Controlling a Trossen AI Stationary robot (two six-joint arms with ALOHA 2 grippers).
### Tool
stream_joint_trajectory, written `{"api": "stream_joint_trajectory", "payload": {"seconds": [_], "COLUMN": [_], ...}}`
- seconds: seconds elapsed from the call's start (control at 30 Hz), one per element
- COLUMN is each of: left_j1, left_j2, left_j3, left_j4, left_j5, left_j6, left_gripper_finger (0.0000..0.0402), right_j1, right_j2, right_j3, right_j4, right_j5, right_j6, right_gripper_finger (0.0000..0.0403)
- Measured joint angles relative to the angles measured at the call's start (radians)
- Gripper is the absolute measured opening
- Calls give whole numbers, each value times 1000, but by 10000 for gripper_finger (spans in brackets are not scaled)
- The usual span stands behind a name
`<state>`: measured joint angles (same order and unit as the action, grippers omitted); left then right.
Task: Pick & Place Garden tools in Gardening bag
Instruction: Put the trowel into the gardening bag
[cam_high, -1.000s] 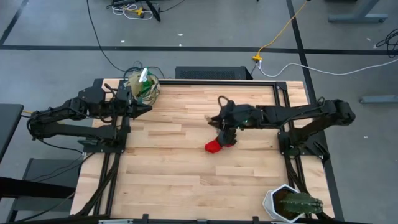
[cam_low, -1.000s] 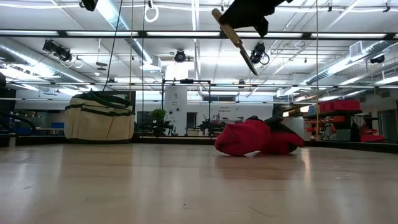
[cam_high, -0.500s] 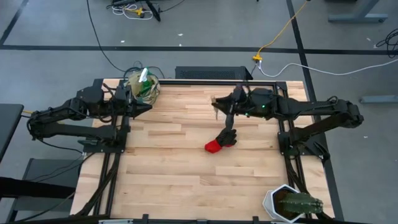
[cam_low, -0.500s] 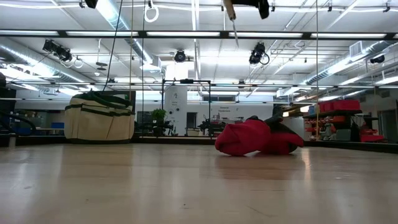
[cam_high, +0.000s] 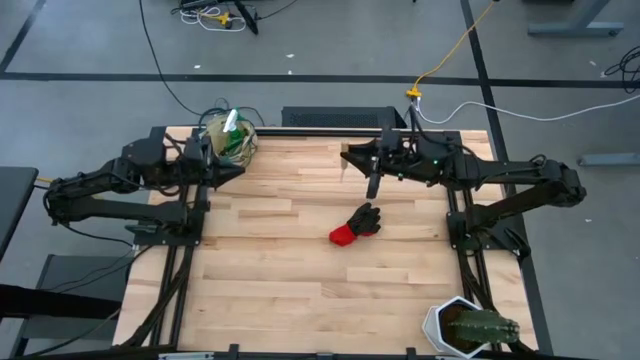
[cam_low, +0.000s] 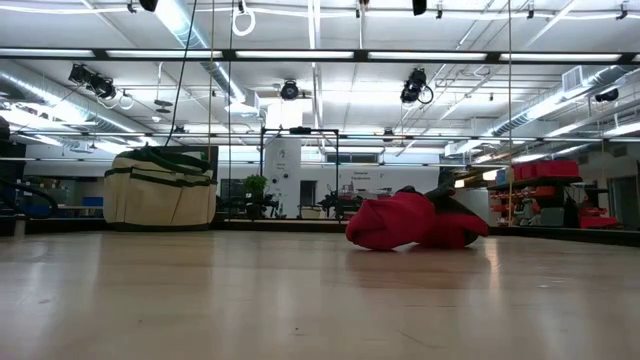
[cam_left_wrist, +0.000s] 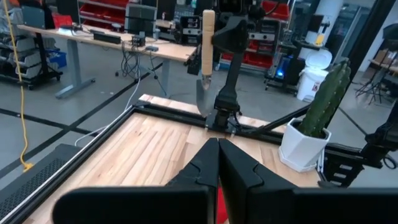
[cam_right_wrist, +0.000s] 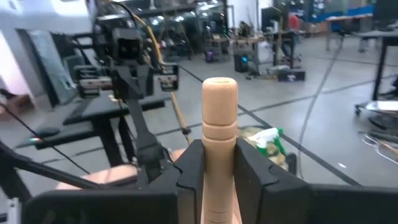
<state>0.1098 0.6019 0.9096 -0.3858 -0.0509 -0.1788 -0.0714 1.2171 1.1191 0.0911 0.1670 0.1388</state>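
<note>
My right gripper (cam_high: 352, 160) is high over the table's far middle, shut on a wooden-handled trowel (cam_left_wrist: 205, 59). The red-and-black glove (cam_high: 357, 224) lies flat on the table just nearer than it, the same glove (cam_low: 415, 220) in the low view. The beige gardening bag (cam_high: 228, 138) stands at the far left corner with a green spray bottle (cam_high: 232, 124) sticking out of it. My left gripper (cam_high: 238, 173) waits shut beside the bag. My right gripper pinches the trowel's wooden handle (cam_right_wrist: 219, 134) between its two fingers, a little below the handle's free end (cam_right_wrist: 219, 90). The fingers lie level, coming from the table's right, across the handle. The trowel stands upright with its metal blade (cam_left_wrist: 204, 96) hanging down, clear of the table.
A white pot with a green cactus (cam_high: 470, 325) stands at the near right corner. Black frame rails (cam_high: 455, 215) run along the table's left and right sides. Bare wood (cam_high: 290, 285) lies between the glove and the near edge.
My right gripper has risen with the trowel and gone toward the table's far edge, off the glove, tipping from slanting down to level. The trowel has swung from slanted to upright and left the top of the low view. The glove has stayed put.
</note>
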Motion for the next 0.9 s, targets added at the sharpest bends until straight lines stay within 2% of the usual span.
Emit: {"api": "stream_joint_trajectory", "payload": {"seconds": [0.27, 0.57, 0.7, 0.9], "left_j1": [0, 0, 0, 1], "left_j2": [1, 17, 62, 156], "left_j3": [0, 0, 0, 0], "left_j4": [62, 88, 96, 201], "left_j5": [2, 3, 3, 0], "left_j6": [2, 6, 6, 16], "left_gripper_finger": [14, 14, 14, 20], "right_j1": [-5, -5, -5, -8], "right_j2": [0, 0, 0, 0], "right_j3": [0, 0, 0, 0], "right_j4": [109, 147, 147, 147], "right_j5": [-117, -133, -133, -132], "right_j6": [-79, -96, -96, -96], "right_gripper_finger": [59, 59, 59, 59]}}
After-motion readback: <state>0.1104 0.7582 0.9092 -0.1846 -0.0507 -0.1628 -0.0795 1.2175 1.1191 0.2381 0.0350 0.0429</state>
